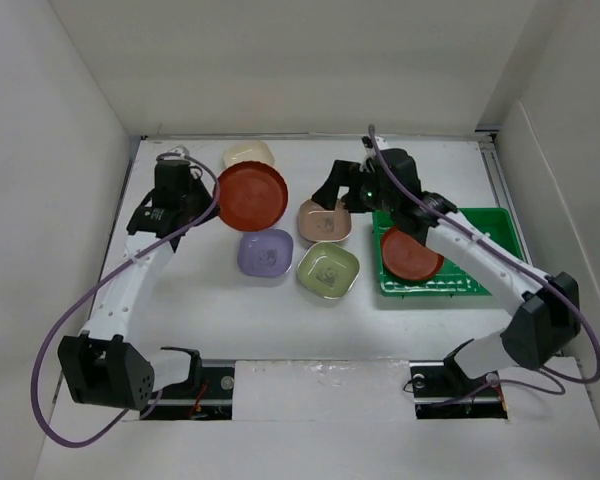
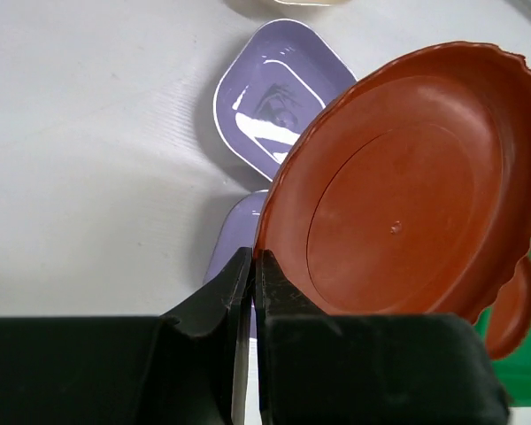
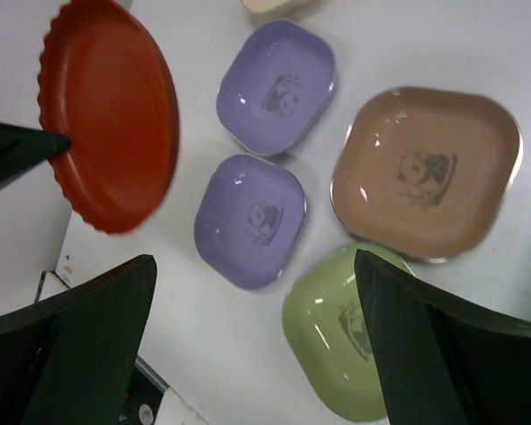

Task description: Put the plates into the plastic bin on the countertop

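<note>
My left gripper [image 1: 208,192] is shut on the rim of a round red-orange plate [image 1: 251,197] and holds it tilted above the countertop [image 1: 180,300]; the wrist view shows the fingertips [image 2: 253,266] pinching the plate's [image 2: 416,177] edge. A second red-orange plate [image 1: 411,254] lies in the green plastic bin [image 1: 480,225]. My right gripper [image 1: 332,200] is open and empty above the tan-pink plate [image 1: 325,222]. Its wrist view shows two lavender plates [image 3: 279,88] [image 3: 252,221], the tan-pink plate [image 3: 425,173] and the olive plate [image 3: 345,332] below.
A cream plate [image 1: 249,155] sits at the back. A lavender plate [image 1: 265,252] and the olive plate [image 1: 328,269] lie mid-table. White walls close in on both sides and the back. The bin's right half [image 1: 495,245] holds nothing.
</note>
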You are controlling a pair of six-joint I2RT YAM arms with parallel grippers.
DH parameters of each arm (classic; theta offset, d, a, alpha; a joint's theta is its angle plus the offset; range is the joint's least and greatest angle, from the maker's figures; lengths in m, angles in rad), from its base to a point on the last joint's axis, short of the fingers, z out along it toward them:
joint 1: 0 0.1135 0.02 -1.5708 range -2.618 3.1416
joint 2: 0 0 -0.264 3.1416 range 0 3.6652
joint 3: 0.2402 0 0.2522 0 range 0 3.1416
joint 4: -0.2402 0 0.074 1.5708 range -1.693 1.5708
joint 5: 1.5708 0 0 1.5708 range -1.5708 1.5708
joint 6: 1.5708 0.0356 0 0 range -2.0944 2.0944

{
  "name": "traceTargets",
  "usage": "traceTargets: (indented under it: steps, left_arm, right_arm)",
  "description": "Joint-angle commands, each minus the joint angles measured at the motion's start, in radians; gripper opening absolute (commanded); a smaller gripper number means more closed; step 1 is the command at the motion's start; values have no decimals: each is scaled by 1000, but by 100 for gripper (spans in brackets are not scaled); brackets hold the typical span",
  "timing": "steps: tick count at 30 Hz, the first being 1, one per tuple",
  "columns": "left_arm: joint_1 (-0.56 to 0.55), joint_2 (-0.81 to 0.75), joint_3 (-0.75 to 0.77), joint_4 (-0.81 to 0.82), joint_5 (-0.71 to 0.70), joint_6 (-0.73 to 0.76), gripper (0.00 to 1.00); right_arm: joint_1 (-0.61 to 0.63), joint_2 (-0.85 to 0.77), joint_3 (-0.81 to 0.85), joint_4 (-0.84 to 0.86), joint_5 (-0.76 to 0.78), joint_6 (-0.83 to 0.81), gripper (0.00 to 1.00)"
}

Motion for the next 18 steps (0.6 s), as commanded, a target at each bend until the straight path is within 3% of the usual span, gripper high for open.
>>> traceTargets:
  steps: [1,4,13,15,18]
  left_arm:
    - [-125,-8,19,18,19,134,0]
    - [-291,33,48,-7,-62,110,0]
    - [-291,13,36,16,-36,81,0]
    - [-291,4,36,16,-63,81,0]
    - [-291,4,36,16,-64,81,0]
  right_arm:
    - [31,95,129,71,-14,-45,99]
    - [68,203,218,42,-14,-45,92]
    - [90,301,228,-5,133,-54,78]
    - [90,278,214,-5,144,-54,71]
    - [90,268,185,-5,153,-64,51]
